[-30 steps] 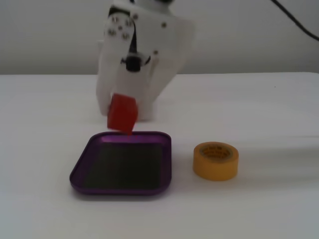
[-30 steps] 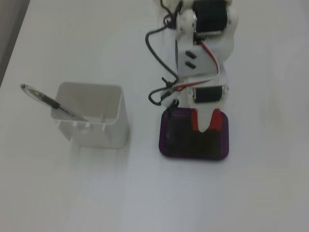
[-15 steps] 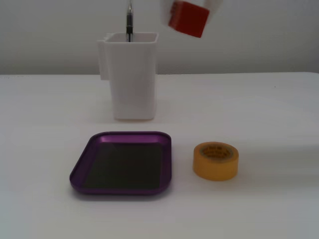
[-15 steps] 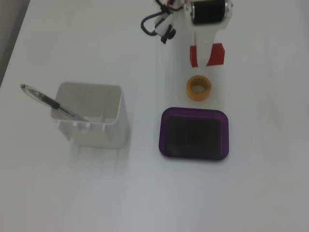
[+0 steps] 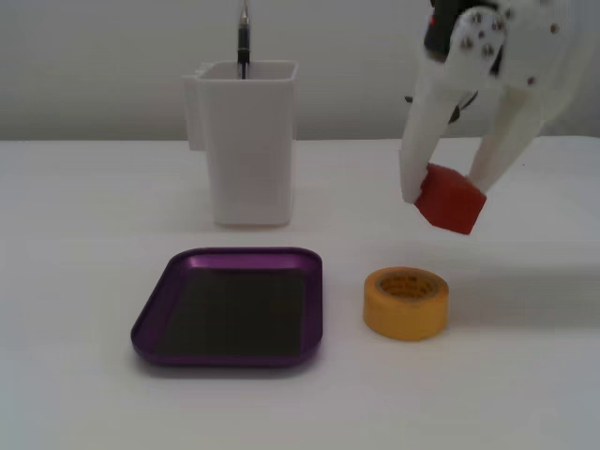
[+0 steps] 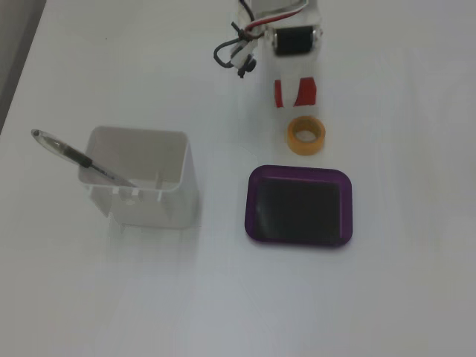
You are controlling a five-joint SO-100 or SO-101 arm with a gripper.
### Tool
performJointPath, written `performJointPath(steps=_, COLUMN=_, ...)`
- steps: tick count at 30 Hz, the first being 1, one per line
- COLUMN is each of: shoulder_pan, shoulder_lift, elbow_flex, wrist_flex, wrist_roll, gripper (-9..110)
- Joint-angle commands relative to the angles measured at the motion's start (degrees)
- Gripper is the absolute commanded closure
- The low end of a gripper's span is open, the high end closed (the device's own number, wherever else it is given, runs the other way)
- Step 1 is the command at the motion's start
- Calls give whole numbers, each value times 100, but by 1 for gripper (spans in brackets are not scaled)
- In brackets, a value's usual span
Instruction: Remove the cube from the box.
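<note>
Worktop (image 5: 84,394): plain white, carries everything.

White container (image 5: 249,141): tall, upright, at the back in a fixed view, a pen (image 5: 243,37) sticking out of it. In the top-down fixed view the pen (image 6: 82,160) leans out over one corner of it. Not involved.

Arm: white, enters top right in a fixed view. Pincer (image 5: 448,192) points down and grips the cube (image 5: 451,198) between both fingers. Left finger (image 5: 422,131) presses one face, right finger (image 5: 502,141) the opposite upper edge.

Box (image 5: 150,323): purple tray, dark floor, nothing inside it. Sits in front of the container and well left of the pincer in this view. Top-down view agrees: box (image 6: 256,223) holds nothing.

Tape roll (image 5: 406,302): yellow, lying flat just right of the box, below and slightly left of the cube. From above, the roll (image 6: 306,136) lies between box and cube (image 6: 305,91).

Cube: red, in the air, clear of the worktop, outside the box. Looks tilted in the grip, one corner hanging low.

Judgement: removal is essentially done; only set-down and release are left.

Risks:
- Tilted hold means the fingers may bear on edges rather than flat faces, so the cube could twist out before release.
- A drop from height could bounce it onto the tape roll or back toward the box.
- Descending here needs clearance from the roll, else the cube lands on its rim and rolls.
</note>
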Motion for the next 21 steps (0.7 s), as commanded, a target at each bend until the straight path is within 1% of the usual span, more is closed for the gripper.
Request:
performJointPath(steps=1, shoulder_pan=501, shoulder_lift=396, elbow_flex=483, wrist_flex=-940, wrist_roll=-44, gripper=102)
performJointPath(steps=5, shoulder_pan=896, shoulder_lift=396, elbow_flex=589, wrist_flex=-1283, wrist_roll=-167, gripper=102)
performJointPath(steps=7, shoulder_pan=905, shoulder_lift=387, elbow_flex=606, wrist_flex=-1310, wrist_roll=-396, gripper=102)
performJointPath(steps=10, shoulder_pan=896, shoulder_lift=387, elbow_flex=747, wrist_flex=-1354, wrist_roll=-448, gripper=102)
performJointPath(steps=14, shoulder_pan=879, shoulder_lift=378, elbow_flex=1204, wrist_flex=-1758, wrist_roll=-466, gripper=102)
performJointPath(steps=18, shoulder_pan=879, shoulder_lift=378, elbow_flex=1608, wrist_flex=-2145, wrist_roll=-809, gripper=102)
performJointPath(steps=21, shoulder_pan=888, shoulder_lift=378, elbow_flex=1723, wrist_flex=-2338, wrist_roll=-870, gripper=102)
